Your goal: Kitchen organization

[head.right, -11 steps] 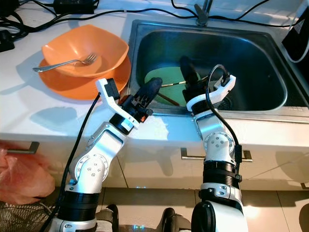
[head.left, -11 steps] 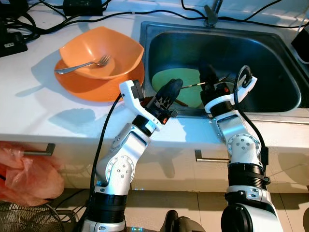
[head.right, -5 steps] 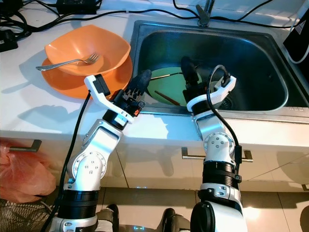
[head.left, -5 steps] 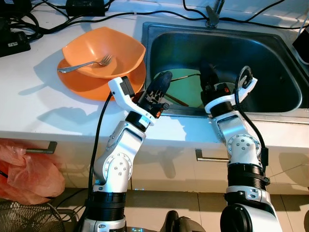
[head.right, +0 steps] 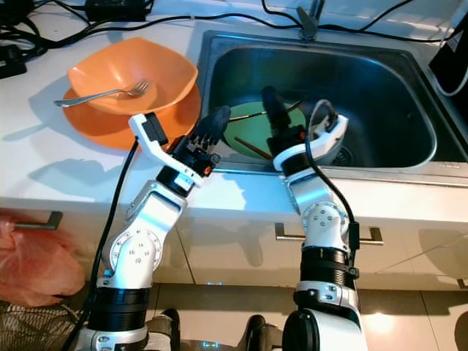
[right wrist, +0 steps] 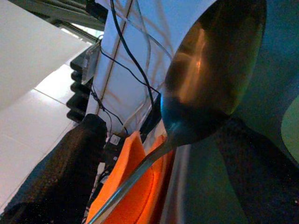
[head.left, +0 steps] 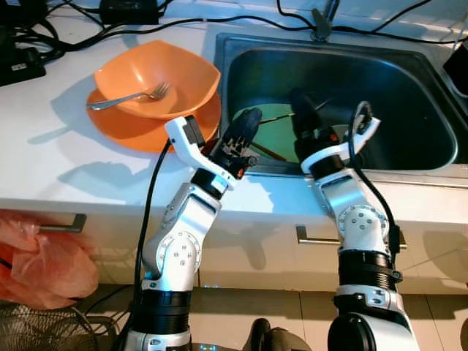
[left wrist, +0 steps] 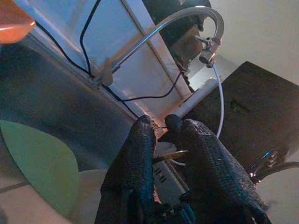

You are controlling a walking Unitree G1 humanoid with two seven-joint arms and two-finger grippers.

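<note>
Steel spoon (right wrist: 212, 70) sits clamped between the black fingers of the left gripper and reaches between the open fingers of the right gripper (head.left: 306, 121), which hangs over the sink (head.left: 409, 88) above the green plate (head.left: 274, 121) on the sink floor near its front wall. Judging from this, the step in hand is passing the spoon between the two grippers over the sink. To do it well, the grip should stay firm on the thin handle, both hands should keep clear of the front rim, and the right arm should not bump the left gripper (head.left: 245, 131), which hovers over the sink's front left corner with its fingers nearly together and the spoon's handle between them.

Count: one spoon, one fork (head.left: 128, 97) in the bowl, one bowl on one orange plate (head.left: 139, 131), one green plate, and at least one brown stick (head.left: 265, 151), perhaps a chopstick, lying on it.
</note>
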